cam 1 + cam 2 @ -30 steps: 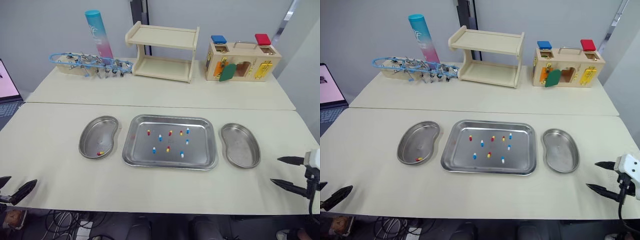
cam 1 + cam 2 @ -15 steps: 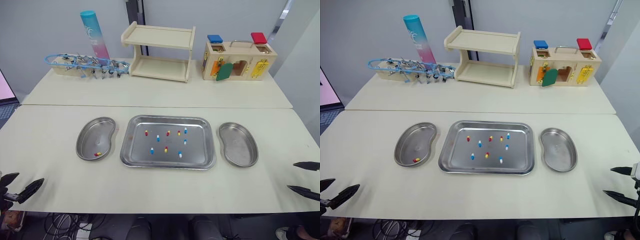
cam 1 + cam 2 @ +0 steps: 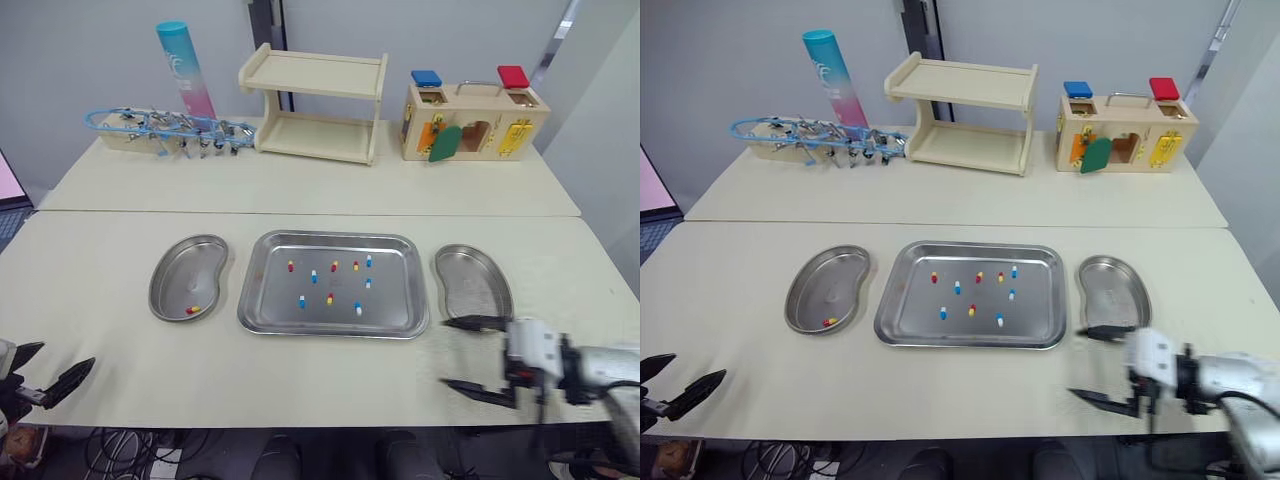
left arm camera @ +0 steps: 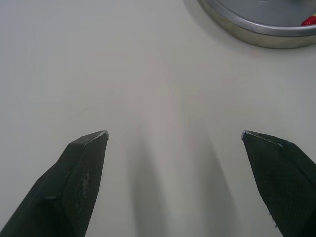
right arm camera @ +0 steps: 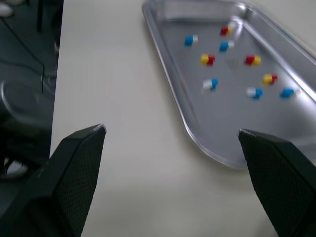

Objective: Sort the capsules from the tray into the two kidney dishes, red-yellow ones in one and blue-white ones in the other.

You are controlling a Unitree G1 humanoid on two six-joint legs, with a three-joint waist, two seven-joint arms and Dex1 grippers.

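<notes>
Tray: the steel tray sits mid-tabletop between the two dishes, its long side running left to right.
Capsules: nine capsules lie scattered on the tray floor, red-yellow and blue-white mixed, each apart from the others.
Left kidney dish: holds one red-yellow capsule near its front end (so this reads as the red-yellow side).
Right kidney dish: sits just beside the tray's right edge and is probably where the blue-white ones go.
Right pincer: released, its fingers spread wide and grasping nothing. It hovers low just off the tray's near right corner, tips pointing toward the robot's left.
Left pincer: also released and empty, at the tabletop's near left edge. It is well apart from the tray and nearer the left kidney dish.
Key relation: the capsules lie forward and to the left of the right pincer, beyond the tray rim. The closest is a blue-white capsule in the tray's near right part, and the right arm is clearly the nearer one.
Next move, as a judgement: carry the right pincer over the rim and down onto that capsule, then narrow the fingers a lot, since the capsule is small and could skid on the steel.
Progress: early, with one capsule sorted and nine to go.
</notes>
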